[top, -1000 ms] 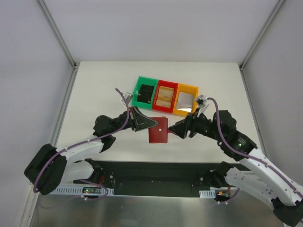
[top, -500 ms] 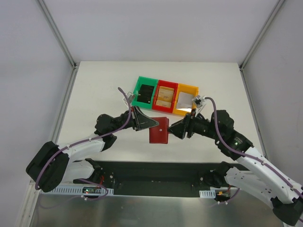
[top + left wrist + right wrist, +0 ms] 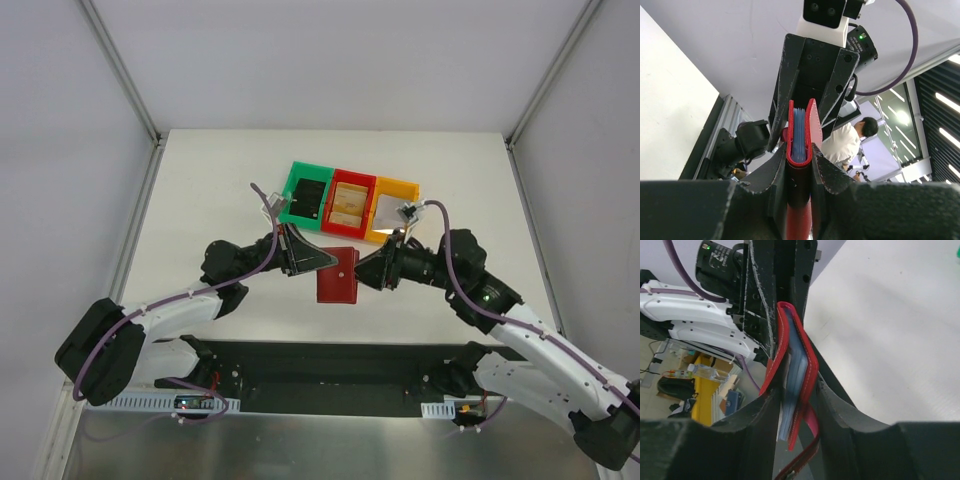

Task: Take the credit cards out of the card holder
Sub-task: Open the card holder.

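High above the white surface (image 3: 220, 190), the small dark red folding card holder (image 3: 337, 276) hangs between both arms! The left fingers (image 3: 832, 180) clamp one edge to steady it, leaving the grey-blue cards (image 3: 799, 132) exposed for the right fingers (image 3: 840, 415), which straddle the opposite edge. They're probably lining up a pull, though whether they pinch it I cannot tell.
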Action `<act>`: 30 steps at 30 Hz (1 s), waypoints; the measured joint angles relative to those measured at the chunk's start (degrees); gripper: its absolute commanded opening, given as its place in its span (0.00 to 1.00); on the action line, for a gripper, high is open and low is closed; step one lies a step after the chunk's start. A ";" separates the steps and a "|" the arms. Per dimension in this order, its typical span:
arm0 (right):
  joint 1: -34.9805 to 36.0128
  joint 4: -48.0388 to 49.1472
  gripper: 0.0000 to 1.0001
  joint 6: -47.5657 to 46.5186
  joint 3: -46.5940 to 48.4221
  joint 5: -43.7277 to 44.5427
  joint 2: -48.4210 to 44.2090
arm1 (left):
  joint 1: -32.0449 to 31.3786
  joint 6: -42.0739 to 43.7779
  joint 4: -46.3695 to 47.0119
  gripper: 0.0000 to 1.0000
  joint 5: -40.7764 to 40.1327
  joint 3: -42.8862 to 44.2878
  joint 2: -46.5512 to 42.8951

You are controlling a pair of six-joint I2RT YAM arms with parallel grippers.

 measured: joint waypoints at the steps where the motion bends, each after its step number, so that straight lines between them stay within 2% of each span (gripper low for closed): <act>1: 0.00 0.96 0.30 0.42 0.00 -0.57 0.39 | -0.07 0.00 0.02 0.00 0.00 0.13 0.00; 2: 0.00 1.62 0.26 0.74 -0.02 -1.03 0.70 | -0.24 0.00 0.02 0.00 -0.02 0.26 0.02; 3: 0.00 2.49 0.22 1.29 -0.02 -1.84 1.05 | -0.33 0.02 0.04 0.09 0.00 0.39 0.07; 4: 0.00 2.84 0.19 1.46 -0.02 -2.14 1.16 | -0.33 0.04 0.04 0.23 0.00 0.39 0.07; 5: 0.00 3.19 0.16 1.81 -0.11 -2.54 1.18 | -0.31 0.07 0.04 0.42 0.00 0.39 0.07; 6: -0.02 3.32 0.12 2.10 -0.15 -2.82 1.14 | -0.33 0.20 0.09 0.55 -0.02 0.39 0.07; 8: -0.11 3.17 0.00 2.03 -0.15 -3.17 1.05 | -0.37 0.39 0.17 0.71 0.02 0.44 0.07; 10: -0.13 2.16 0.00 1.33 -0.15 -3.17 0.90 | -0.37 0.52 0.33 0.81 0.11 0.46 -0.04; 15: -0.42 -7.10 0.00 -2.14 2.12 -2.27 0.61 | -0.37 2.05 0.44 0.91 0.24 0.44 -1.77; 18: -0.22 -17.35 0.00 -6.23 8.98 0.63 2.45 | -0.37 3.06 0.57 0.94 0.55 0.44 -2.32; 19: -0.11 -19.82 0.00 -7.37 11.10 1.86 3.13 | -0.35 3.21 0.57 0.99 0.61 0.44 -2.25; 24: 2.47 -32.57 0.00 -12.48 21.51 10.67 6.91 | -0.94 3.85 0.90 0.99 0.83 0.44 -1.18; 30: 9.75 -44.44 0.00 -15.47 30.82 23.98 13.18 | -1.97 5.03 0.87 0.99 0.57 0.42 1.18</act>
